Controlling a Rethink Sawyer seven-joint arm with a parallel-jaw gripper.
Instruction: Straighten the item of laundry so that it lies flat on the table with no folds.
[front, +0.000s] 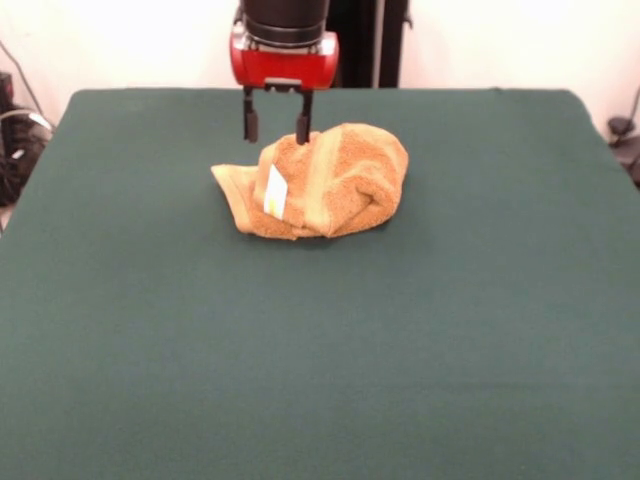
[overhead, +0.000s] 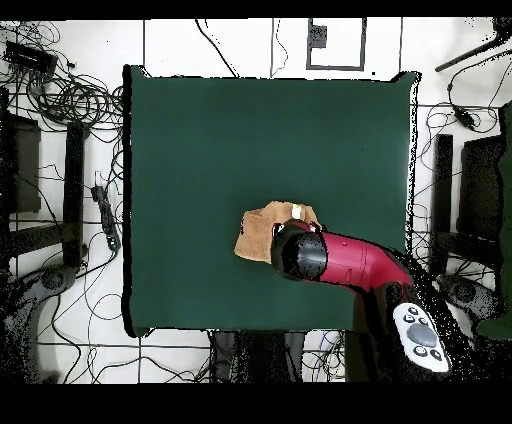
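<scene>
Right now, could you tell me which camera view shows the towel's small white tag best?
The front view. There the white tag faces the camera on the crumpled towel, below the open claw. In the overhead view the tag is only a small pale spot at the towel's edge, and the arm covers part of the cloth.

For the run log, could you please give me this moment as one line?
towel: crumpled, folded, tag showing | gripper: open, at towel's far edge | table: green | task: not done
</scene>
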